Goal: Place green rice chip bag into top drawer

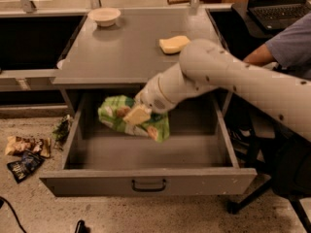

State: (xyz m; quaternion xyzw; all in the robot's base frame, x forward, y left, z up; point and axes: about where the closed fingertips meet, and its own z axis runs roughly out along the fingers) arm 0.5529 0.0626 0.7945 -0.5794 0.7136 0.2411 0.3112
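Observation:
The green rice chip bag (113,113) is light green and crinkly, with tan chip pictures. My gripper (136,115) is shut on it and holds it tilted over the open top drawer (146,181), at the back left. The drawer is pulled out wide, with its dark handle (148,185) centred on the front panel. My pale arm (228,81) reaches in from the right across the drawer's back.
The grey table top (126,52) carries a white bowl (105,16) at the back left and a yellow sponge (174,44). Dark and tan snack packets (25,153) lie on the floor at the left. A seated person (286,47) and a laptop (279,4) are at the right.

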